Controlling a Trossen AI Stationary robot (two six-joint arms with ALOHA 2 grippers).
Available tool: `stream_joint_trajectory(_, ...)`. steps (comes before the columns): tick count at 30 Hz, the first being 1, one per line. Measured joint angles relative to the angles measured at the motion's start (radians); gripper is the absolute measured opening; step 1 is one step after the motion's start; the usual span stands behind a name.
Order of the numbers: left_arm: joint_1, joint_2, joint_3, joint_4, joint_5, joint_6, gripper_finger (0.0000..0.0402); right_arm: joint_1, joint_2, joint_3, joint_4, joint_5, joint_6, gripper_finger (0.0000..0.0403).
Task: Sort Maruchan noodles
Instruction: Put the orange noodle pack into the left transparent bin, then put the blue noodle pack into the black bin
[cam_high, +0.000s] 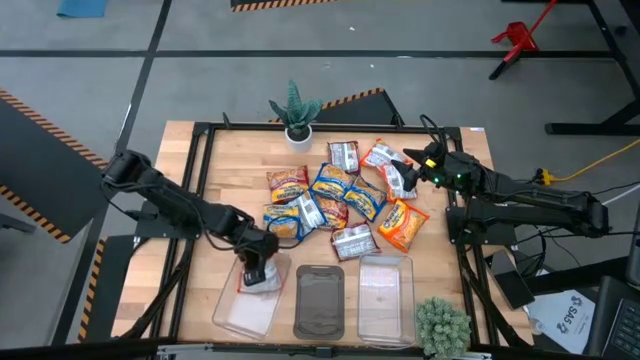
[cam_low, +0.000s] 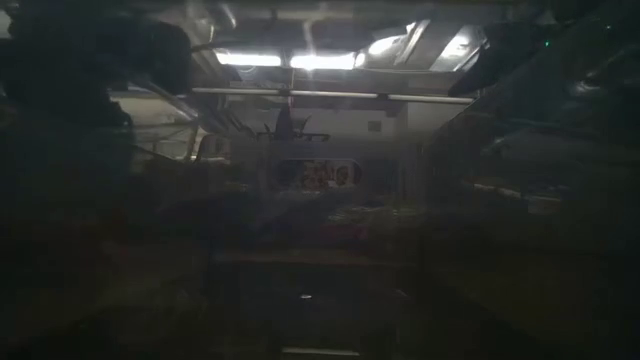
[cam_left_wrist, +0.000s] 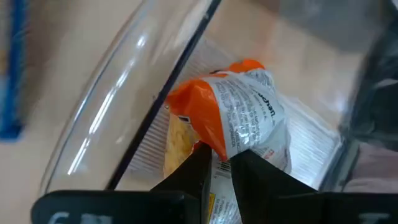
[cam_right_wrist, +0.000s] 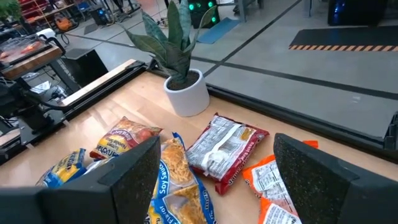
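A pile of Maruchan noodle packets (cam_high: 335, 195), orange, blue-and-yellow and red-and-silver, lies flat on the middle of the wooden table. My left gripper (cam_high: 258, 268) is over the far end of the left clear bin (cam_high: 240, 310) and is shut on an orange packet (cam_left_wrist: 239, 112). My right gripper (cam_right_wrist: 217, 180) is open above the right side of the pile. A red-and-silver packet (cam_right_wrist: 224, 149), an orange one (cam_right_wrist: 273, 186) and a blue-and-yellow one (cam_right_wrist: 174, 180) lie past its wide-apart fingers. The low view is too dark to show much besides the ceiling lights. My left gripper pinches the orange packet by one end (cam_left_wrist: 221, 158) between its two fingers (cam_left_wrist: 199, 168), coming from above and pointing down. The packet hangs below the fingers inside the left bin's far end, its silver printed back showing. I cannot tell whether its lower end touches the bin floor.
Three bins stand side by side at the near edge: the clear left one, a dark grey middle one (cam_high: 320, 300) and a clear right one (cam_high: 385, 295). A potted plant (cam_high: 295, 112) stands at the far edge. A green succulent (cam_high: 442, 325) sits at the near right corner. A black frame rims the table.
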Motion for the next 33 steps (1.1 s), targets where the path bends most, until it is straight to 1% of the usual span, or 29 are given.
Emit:
stream_joint_trajectory(2, 0.000, -0.004, -0.001, -0.002, 0.003, -0.002, 0.0054, 0.000, 0.000, 0.000, 0.000, 0.001, -0.024, 0.0301)
stream_joint_trajectory(5, 0.011, -0.041, 0.012, -0.051, 0.004, -0.007, 0.0054, 0.000, 0.000, 0.000, 0.000, 0.009, -0.045, 0.0301)
stream_joint_trajectory(10, 0.022, -0.125, 0.077, -0.147, -0.083, -0.010, 0.0054, 0.000, 0.000, 0.000, 0.000, 0.009, -0.045, 0.0301)
stream_joint_trajectory(12, 0.021, -0.149, 0.099, -0.170, -0.073, -0.001, 0.0054, 0.000, 0.000, 0.000, 0.001, 0.010, -0.045, 0.0301)
stream_joint_trajectory(15, 0.021, -0.171, 0.141, -0.221, -0.008, 0.048, 0.0054, 0.000, 0.000, 0.000, 0.000, 0.010, -0.045, 0.0301)
stream_joint_trajectory(16, 0.021, -0.175, 0.165, -0.252, -0.021, 0.059, 0.0054, 0.000, 0.000, 0.000, 0.000, 0.012, -0.046, 0.0301)
stream_joint_trajectory(17, 0.020, -0.177, 0.193, -0.283, -0.059, 0.072, 0.0052, 0.000, 0.000, 0.000, 0.000, 0.017, -0.046, 0.0301)
stream_joint_trajectory(18, 0.020, -0.180, 0.223, -0.327, -0.123, 0.089, 0.0050, 0.000, 0.000, 0.000, 0.000, 0.020, -0.046, 0.0301)
stream_joint_trajectory(20, 0.029, -0.185, 0.278, -0.421, -0.276, 0.131, 0.0044, 0.000, 0.000, 0.000, 0.000, 0.036, -0.046, 0.0301)
stream_joint_trajectory(22, 0.062, -0.185, 0.320, -0.473, -0.405, 0.149, 0.0041, 0.000, 0.000, 0.000, 0.000, 0.050, -0.044, 0.0301)
stream_joint_trajectory(23, 0.089, -0.188, 0.331, -0.502, -0.447, 0.131, 0.0041, 0.000, 0.000, 0.000, 0.001, 0.053, -0.042, 0.0301)
stream_joint_trajectory(24, 0.122, -0.193, 0.336, -0.518, -0.466, 0.107, 0.0040, 0.000, 0.000, 0.000, 0.000, 0.054, -0.039, 0.0301)
stream_joint_trajectory(26, 0.194, -0.208, 0.336, -0.516, -0.438, 0.120, 0.0042, 0.000, 0.000, 0.000, 0.000, 0.053, -0.038, 0.0301)
stream_joint_trajectory(30, 0.315, -0.226, 0.336, -0.513, -0.354, 0.263, 0.0062, 0.000, 0.000, 0.000, 0.000, 0.054, -0.037, 0.0301)
stream_joint_trajectory(33, 0.396, -0.228, 0.336, -0.485, -0.242, 0.393, 0.0086, 0.000, 0.000, 0.000, -0.001, 0.054, -0.036, 0.0301)
